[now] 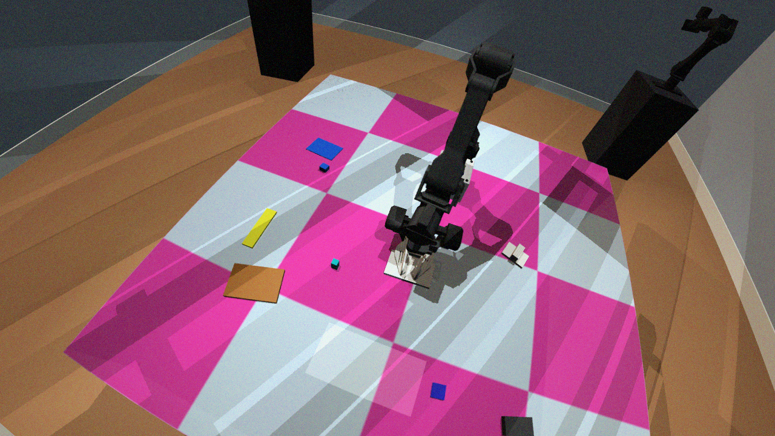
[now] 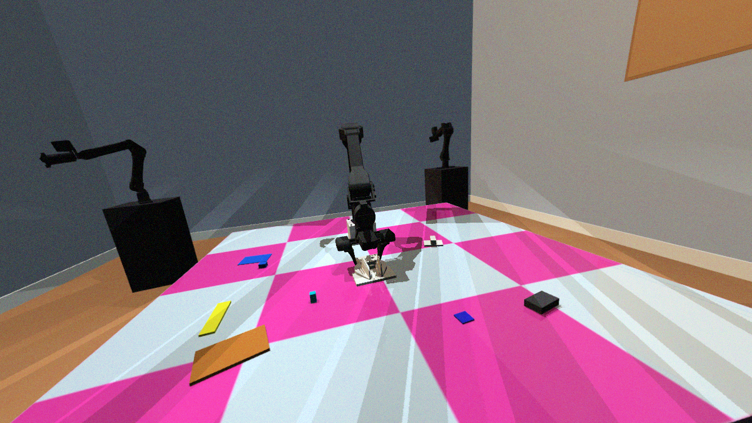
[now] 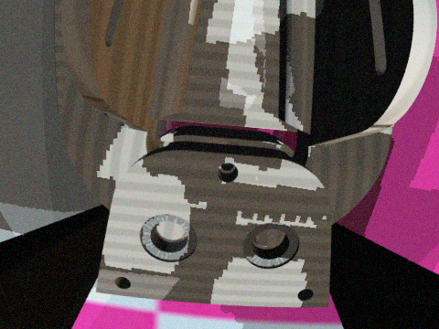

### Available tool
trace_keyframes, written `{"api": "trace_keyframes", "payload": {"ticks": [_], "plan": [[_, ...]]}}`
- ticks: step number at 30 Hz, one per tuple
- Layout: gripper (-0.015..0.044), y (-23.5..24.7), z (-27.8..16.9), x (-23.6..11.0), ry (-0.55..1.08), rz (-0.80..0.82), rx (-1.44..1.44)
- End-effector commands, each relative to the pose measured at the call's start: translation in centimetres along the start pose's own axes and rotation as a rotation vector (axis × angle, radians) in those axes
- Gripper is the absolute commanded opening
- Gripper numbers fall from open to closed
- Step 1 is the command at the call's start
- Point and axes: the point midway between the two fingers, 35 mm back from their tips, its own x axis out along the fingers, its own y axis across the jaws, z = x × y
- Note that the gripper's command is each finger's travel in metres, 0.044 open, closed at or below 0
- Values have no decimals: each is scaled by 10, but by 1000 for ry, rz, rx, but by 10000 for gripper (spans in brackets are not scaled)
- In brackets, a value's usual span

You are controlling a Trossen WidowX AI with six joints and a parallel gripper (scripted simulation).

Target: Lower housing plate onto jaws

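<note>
Mid-frame, outside view: black arm above white base.
Low in the wrist view, the jaws grasp the housing plate directly between them, width running crosswise; round collars probably over the stubs.

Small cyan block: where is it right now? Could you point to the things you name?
In the top view, the cyan block [image 1: 335,264] [image 2: 312,296] sits left of the end effector [image 1: 414,257] [image 2: 366,262], on a pink square, to the right of the orange panel [image 1: 254,283] [image 2: 231,353].

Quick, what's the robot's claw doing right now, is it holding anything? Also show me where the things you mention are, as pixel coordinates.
Gripper [image 1: 414,254] [image 2: 366,267]: closed on the pale, striped housing plate with round holes [image 3: 215,201], one black finger at each side.
</note>
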Motion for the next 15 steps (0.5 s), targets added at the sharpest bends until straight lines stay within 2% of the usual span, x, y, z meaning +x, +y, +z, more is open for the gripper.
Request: {"api": "trace_keyframes", "payload": {"ticks": [1, 15], "plan": [[351, 0, 2, 1, -3, -2, -3], [351, 0, 2, 4, -3, -2, -3]]}}
